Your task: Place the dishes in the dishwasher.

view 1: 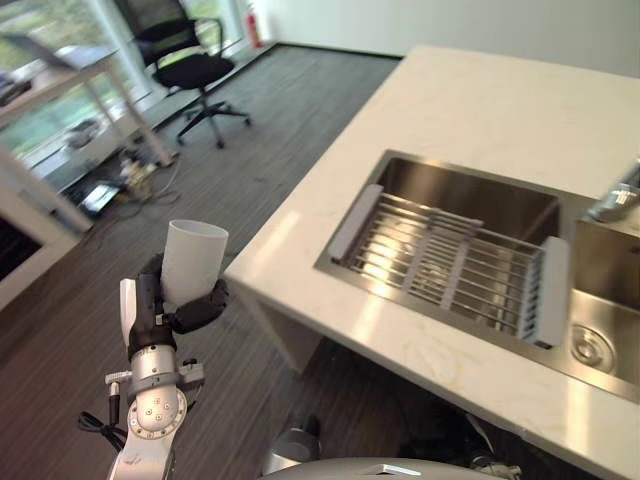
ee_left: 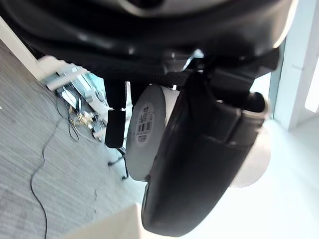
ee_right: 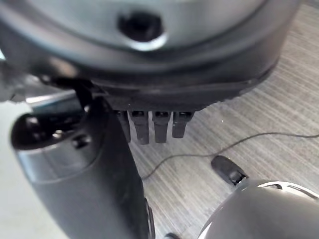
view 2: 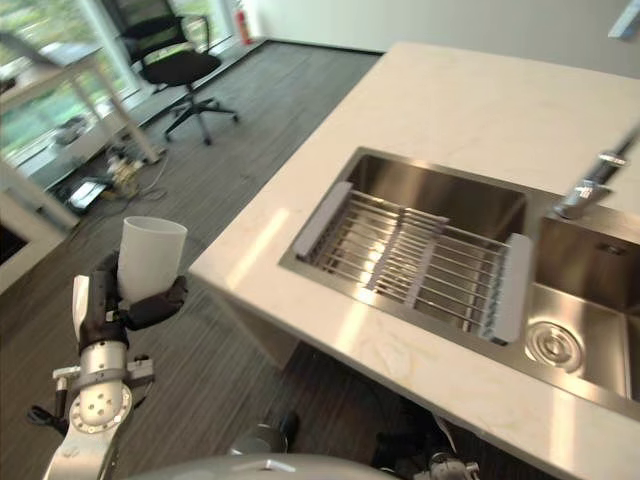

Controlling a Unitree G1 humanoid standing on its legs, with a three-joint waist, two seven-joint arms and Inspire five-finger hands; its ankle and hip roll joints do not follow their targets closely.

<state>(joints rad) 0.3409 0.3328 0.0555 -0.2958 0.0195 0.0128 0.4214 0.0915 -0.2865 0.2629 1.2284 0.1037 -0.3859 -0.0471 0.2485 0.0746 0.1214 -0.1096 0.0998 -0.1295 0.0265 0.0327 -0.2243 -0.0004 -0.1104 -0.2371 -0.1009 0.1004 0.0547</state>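
One white cup (view 1: pixel 194 260) is held upright by the left hand (view 1: pixel 170 310), off the near left corner of the counter (view 1: pixel 470 120) and above the dark striped floor (view 1: pixel 250 150). The fingers and thumb of this hand are curled around the lower part of the cup, so the mouth of the cup stays free and points up. In the left wrist view the round bottom of the cup carries a small label, and the thumb (ee_left: pixel 199 169) lies across the wall of the cup.

Set into the counter is a steel sink (view 1: pixel 480 250), well apart from the cup. A wire rack with grey ends (view 1: pixel 445 262) lies across the sink's left basin. The tap (view 1: pixel 615 200) stands at the far side of the sink, and the drain (view 1: pixel 588 347) shows in the right basin.

The right hand (ee_right: pixel 149 124) shows in the right wrist view above the floor. Its fingers seem to hang straight and hold nothing, though this close view is poor.

Far from the counter, on the floor, stands a black office chair (view 1: pixel 190 65), next to a white table (view 1: pixel 60 75).
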